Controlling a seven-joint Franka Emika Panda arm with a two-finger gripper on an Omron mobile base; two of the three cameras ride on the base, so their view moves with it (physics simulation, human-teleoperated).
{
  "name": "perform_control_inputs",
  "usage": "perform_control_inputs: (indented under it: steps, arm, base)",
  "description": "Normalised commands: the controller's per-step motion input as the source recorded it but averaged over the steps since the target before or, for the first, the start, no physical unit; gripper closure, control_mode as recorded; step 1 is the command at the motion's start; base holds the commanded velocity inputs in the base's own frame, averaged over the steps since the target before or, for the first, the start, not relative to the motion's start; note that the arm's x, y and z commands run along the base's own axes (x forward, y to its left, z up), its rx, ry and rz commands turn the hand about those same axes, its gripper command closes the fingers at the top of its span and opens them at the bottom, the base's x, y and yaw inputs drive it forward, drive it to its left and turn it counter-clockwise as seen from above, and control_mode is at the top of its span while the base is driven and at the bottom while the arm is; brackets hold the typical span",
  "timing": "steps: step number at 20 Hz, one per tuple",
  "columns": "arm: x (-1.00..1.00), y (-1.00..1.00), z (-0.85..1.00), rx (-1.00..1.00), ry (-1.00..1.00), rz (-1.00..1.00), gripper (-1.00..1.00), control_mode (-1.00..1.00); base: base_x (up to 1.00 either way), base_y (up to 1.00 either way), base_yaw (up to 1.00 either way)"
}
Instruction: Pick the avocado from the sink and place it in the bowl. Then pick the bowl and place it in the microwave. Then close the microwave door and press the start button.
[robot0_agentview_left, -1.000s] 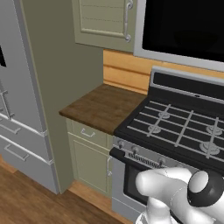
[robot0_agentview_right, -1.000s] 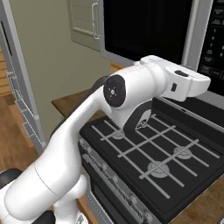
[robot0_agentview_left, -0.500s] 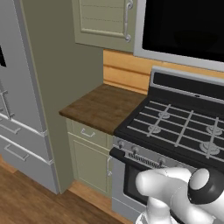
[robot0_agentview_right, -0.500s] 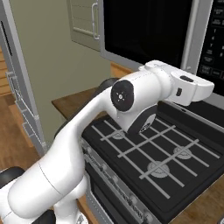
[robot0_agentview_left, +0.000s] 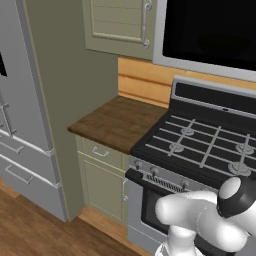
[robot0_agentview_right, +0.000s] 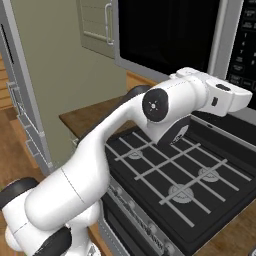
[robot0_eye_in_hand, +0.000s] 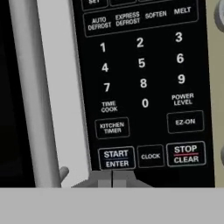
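With the microwave door (robot0_agentview_right: 165, 37) shut, the last step appears to be in hand: the press on the START/ENTER button (robot0_eye_in_hand: 116, 158). The pincer (robot0_eye_in_hand: 112, 177) is seen pressed together, nothing pinched, its tips just below that button on the black control strip (robot0_eye_in_hand: 142, 83). The push is best driven straight in, nudged slightly upward, so that the CLOCK button (robot0_eye_in_hand: 150, 156) beside it is not caught. The door's bar handle (robot0_eye_in_hand: 33, 92) lies to the pincer's left. The arm (robot0_agentview_right: 120, 135) is stretched forward and upward over the stove (robot0_agentview_right: 170, 175), wrist levelled at the microwave (robot0_agentview_right: 240, 35).
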Motion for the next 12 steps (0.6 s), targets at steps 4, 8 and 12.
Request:
perform_control_inputs:
  steps: [4,8,12]
  arm:
    - [0.31,-0.11,0.0,0.0,0.0,0.0,1.0,-1.0]
    - [0.19,-0.34,0.0,0.01,-0.02,0.0,1.0,-1.0]
    - [0.2,-0.31,-0.03,0.03,-0.07,0.0,1.0,-1.0]
  base:
    - [0.0,0.0,0.0]
    - [0.0,0.0,0.0]
    - [0.0,0.0,0.0]
